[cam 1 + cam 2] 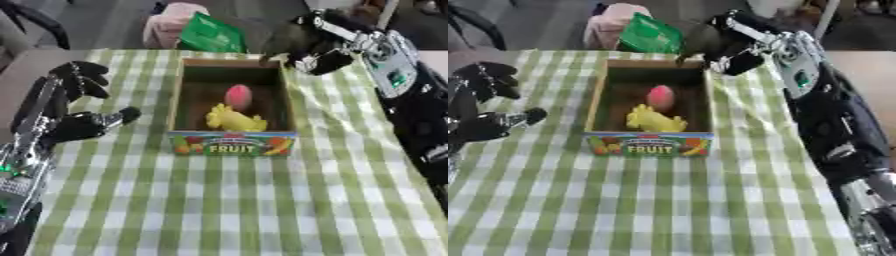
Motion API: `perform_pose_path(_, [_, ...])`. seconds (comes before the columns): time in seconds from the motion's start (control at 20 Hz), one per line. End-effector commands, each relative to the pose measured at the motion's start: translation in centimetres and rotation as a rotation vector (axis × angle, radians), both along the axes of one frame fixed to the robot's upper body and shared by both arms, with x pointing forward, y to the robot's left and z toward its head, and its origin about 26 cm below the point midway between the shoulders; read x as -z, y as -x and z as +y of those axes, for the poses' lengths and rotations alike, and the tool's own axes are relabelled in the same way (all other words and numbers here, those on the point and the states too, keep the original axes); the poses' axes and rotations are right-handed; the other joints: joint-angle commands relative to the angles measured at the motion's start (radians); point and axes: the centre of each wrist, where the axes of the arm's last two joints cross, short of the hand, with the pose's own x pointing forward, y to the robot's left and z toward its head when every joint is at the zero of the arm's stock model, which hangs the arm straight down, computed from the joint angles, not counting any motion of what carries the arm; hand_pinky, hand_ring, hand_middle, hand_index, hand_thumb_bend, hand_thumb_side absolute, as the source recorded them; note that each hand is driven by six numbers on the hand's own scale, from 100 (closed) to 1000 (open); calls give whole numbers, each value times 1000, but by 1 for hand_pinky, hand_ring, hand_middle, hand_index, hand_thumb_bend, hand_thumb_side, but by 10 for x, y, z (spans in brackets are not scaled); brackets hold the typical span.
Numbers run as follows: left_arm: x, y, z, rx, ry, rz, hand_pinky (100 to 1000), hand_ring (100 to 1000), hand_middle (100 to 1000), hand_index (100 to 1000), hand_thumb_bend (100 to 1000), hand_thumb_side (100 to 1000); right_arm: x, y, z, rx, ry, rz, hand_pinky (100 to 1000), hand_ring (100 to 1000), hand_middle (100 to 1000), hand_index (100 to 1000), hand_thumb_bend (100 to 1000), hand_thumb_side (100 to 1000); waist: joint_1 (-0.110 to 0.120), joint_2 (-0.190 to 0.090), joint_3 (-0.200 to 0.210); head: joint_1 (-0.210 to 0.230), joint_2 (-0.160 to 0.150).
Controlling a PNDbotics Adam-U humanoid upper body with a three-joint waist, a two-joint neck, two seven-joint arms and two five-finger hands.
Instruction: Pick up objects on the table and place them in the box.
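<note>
Box (232, 142): cardboard, open top, "FRUIT" printed on its near wall, standing mid-table on the green-checked cloth (227, 210).

Contents, two items. One pink rounded object (238, 96) lies toward the far half of the box floor. One yellow lumpy object (233, 120) lies just nearer than it, close against the near wall. The two look to be touching or almost so; you cannot tell which.

Outside the box: no loose object shows on the cloth on any side of it. A green item (210, 34) and a pink bundle (175, 22) sit beyond the far wall, past the table edge, and do not appear to be part of your work.

Your right hand (317, 59): at the box's far right corner, just outside the rim, fingers curled. It appears to hold a dark grey soft object, though the underside is hidden, so take that as a judgement.

Your left hand (77, 107): left of the box, well apart from it, over the cloth, fingers spread and relaxed, carrying nothing.

Progress, as judged: two of the three visible objects are already in the box and neither hand sits over them. The placing looks incomplete. What is left for you is to lower the dark grey object into the box and release it, unless further objects lie out of view.
</note>
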Motion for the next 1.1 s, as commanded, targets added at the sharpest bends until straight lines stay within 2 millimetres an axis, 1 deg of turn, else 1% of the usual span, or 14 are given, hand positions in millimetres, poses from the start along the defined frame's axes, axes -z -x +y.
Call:
perform_pose_path(0.05, [-13, 0, -1, 12, 3, -43, 642, 510, 517, 680, 816, 132, -11, 0, 16, -29, 37, -31, 756, 792, 394, 547, 100, 232, 4, -15, 5, -10, -7])
perform_pose_path(0.15, [-15, 1, -3, 18, 8, -52, 643, 510, 517, 680, 816, 132, 1, 0, 24, -37, 75, -5, 757, 794, 397, 554, 100, 235, 6, -12, 10, -12, -9])
perform_pose_path(0.25, [-16, 1, -4, 24, 12, -57, 644, 511, 518, 680, 816, 132, 14, 1, 31, -42, 107, 20, 760, 804, 429, 594, 100, 247, 8, -10, 13, -13, -10])
perform_pose_path(0.45, [-17, 2, -6, 33, 18, -57, 646, 511, 518, 681, 816, 134, 33, 3, 41, -50, 163, 49, 768, 823, 497, 686, 100, 258, 9, -7, 16, -14, -12])
perform_pose_path(0.5, [-16, 2, -6, 34, 19, -56, 647, 511, 518, 681, 817, 134, 36, 3, 42, -52, 173, 53, 771, 832, 531, 727, 100, 263, 8, -6, 16, -14, -12])
perform_pose_path(0.55, [-16, 2, -7, 36, 19, -56, 647, 511, 518, 681, 817, 134, 39, 3, 43, -53, 182, 56, 773, 834, 541, 740, 100, 264, 8, -6, 16, -14, -12])
perform_pose_path(0.6, [-16, 2, -7, 37, 20, -55, 647, 511, 518, 681, 817, 133, 41, 3, 44, -54, 187, 58, 778, 843, 580, 791, 100, 265, 8, -6, 17, -14, -13])
perform_pose_path(0.65, [-16, 2, -7, 37, 19, -55, 647, 511, 519, 681, 817, 134, 43, 3, 43, -55, 190, 59, 780, 847, 599, 810, 100, 266, 7, -6, 17, -13, -13])
perform_pose_path(0.7, [-16, 2, -7, 37, 19, -54, 646, 511, 518, 680, 817, 135, 44, 3, 43, -53, 192, 59, 785, 859, 640, 850, 100, 269, 6, -6, 16, -12, -13])
perform_pose_path(0.75, [-16, 2, -6, 36, 19, -53, 647, 511, 518, 681, 817, 135, 44, 3, 42, -51, 192, 59, 786, 861, 649, 858, 100, 269, 6, -6, 16, -12, -14])
perform_pose_path(0.8, [-15, 2, -6, 36, 19, -52, 647, 511, 518, 681, 817, 136, 45, 3, 41, -49, 190, 58, 792, 874, 687, 886, 100, 267, 5, -6, 16, -11, -14])
perform_pose_path(0.85, [-15, 2, -6, 35, 19, -50, 647, 511, 518, 681, 817, 136, 45, 3, 40, -47, 187, 58, 793, 876, 692, 889, 100, 266, 5, -6, 15, -10, -15])
perform_pose_path(0.95, [-14, 3, -6, 35, 17, -46, 649, 512, 519, 681, 818, 137, 46, 3, 38, -45, 178, 63, 808, 908, 766, 934, 100, 253, 4, -6, 13, -8, -14])
perform_pose_path(1.1, [-12, 3, -5, 35, 15, -40, 650, 513, 518, 683, 818, 139, 47, 2, 33, -46, 155, 80, 847, 961, 868, 975, 100, 388, 4, -7, 12, -6, -15])
